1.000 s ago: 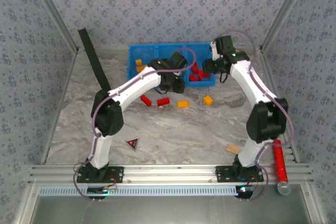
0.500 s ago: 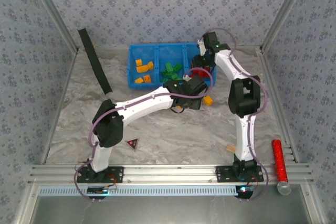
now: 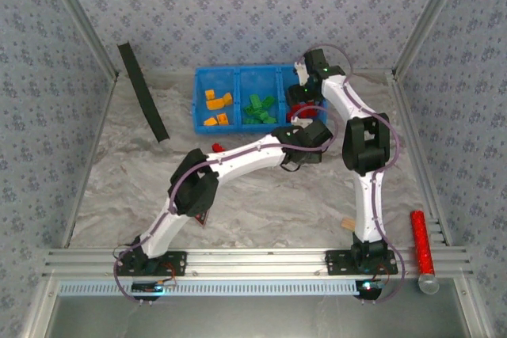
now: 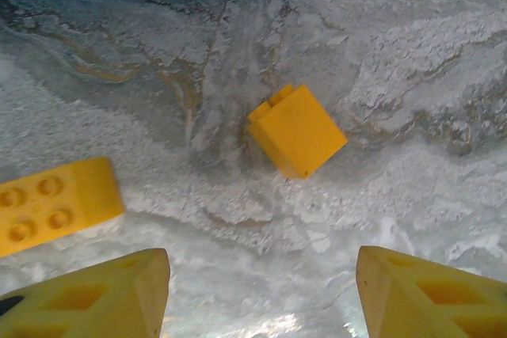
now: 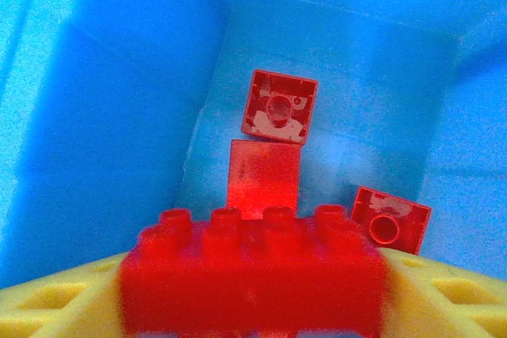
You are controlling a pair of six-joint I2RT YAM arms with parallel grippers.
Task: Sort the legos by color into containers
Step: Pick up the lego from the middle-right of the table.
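While my right tool [image 5: 253,294] pinches a long red brick [image 5: 253,267] by its two ends, it hangs over the right-hand compartment of the blue bin [image 5: 103,100], where three smaller red bricks [image 5: 263,178] lie on the floor. Seen from above, the left compartment holds orange pieces [image 3: 215,105] and the middle one green pieces [image 3: 257,107], so I judge this compartment the proper home for red.

My left tool [image 4: 257,271] is spread wide and empty, low over the table [image 4: 412,77] just in front of the bin. A small yellow brick [image 4: 297,131] lies ahead of the gap between the fingers, turned at an angle to them. A second, studded yellow brick [image 4: 51,205] lies beside one finger. One red brick [image 3: 217,147] lies on the table well off to the left.

These bricks look light, rigid and smooth-sided. I expect they will neither crush nor bend, but could skid or pop out of a shallow pinch. For the small yellow one I would square up to its turned faces and close across two flat opposite walls, low on the body, not across corners or studs.
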